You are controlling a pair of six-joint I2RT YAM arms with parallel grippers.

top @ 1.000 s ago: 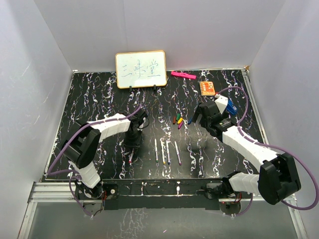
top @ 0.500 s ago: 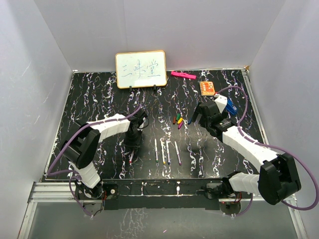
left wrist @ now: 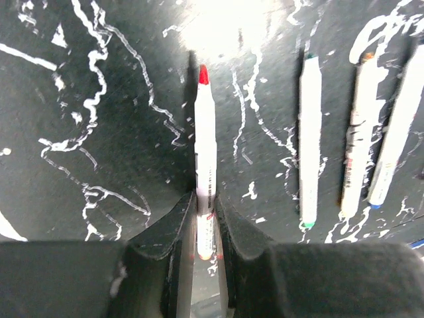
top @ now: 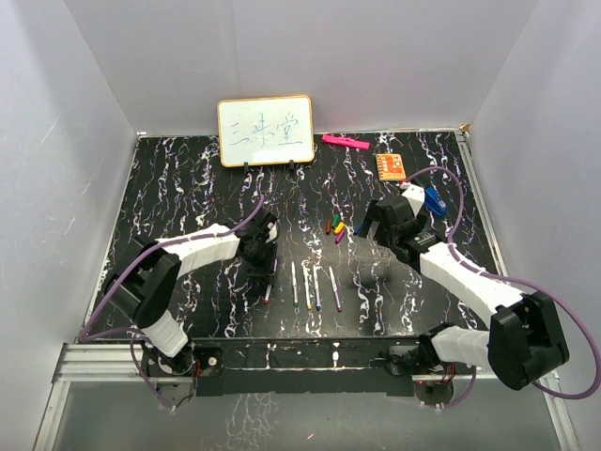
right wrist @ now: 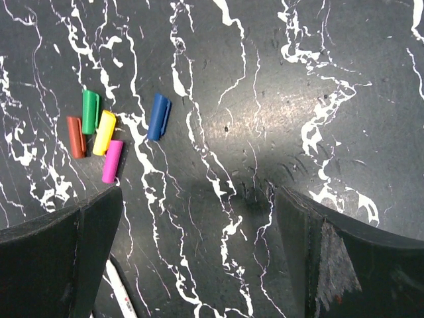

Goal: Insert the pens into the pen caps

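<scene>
My left gripper (left wrist: 205, 202) is shut on the rear end of a white pen with a red tip (left wrist: 205, 142); from above that pen (top: 267, 297) sticks out toward the near edge, just left of the pen row. Three pens (left wrist: 309, 139) lie side by side to its right in the left wrist view; the top view shows several (top: 315, 287). The pen caps (top: 335, 227) lie clustered mid-table: red (right wrist: 76, 137), green (right wrist: 90, 111), yellow (right wrist: 104, 132), pink-purple (right wrist: 112, 161) and blue (right wrist: 158, 116). My right gripper (right wrist: 199, 225) hangs open and holds nothing, just right of the caps.
A small whiteboard (top: 266, 131) stands at the back of the black marbled table (top: 188, 188). A pink marker (top: 345, 142) and an orange board (top: 391, 166) lie at the back right. A blue clip-like object (top: 432, 197) sits behind the right arm.
The left gripper's jaws have closed tighter on the red-tipped pen and carried it rightward, closer to the pen row. The right gripper has barely moved and stays open.
</scene>
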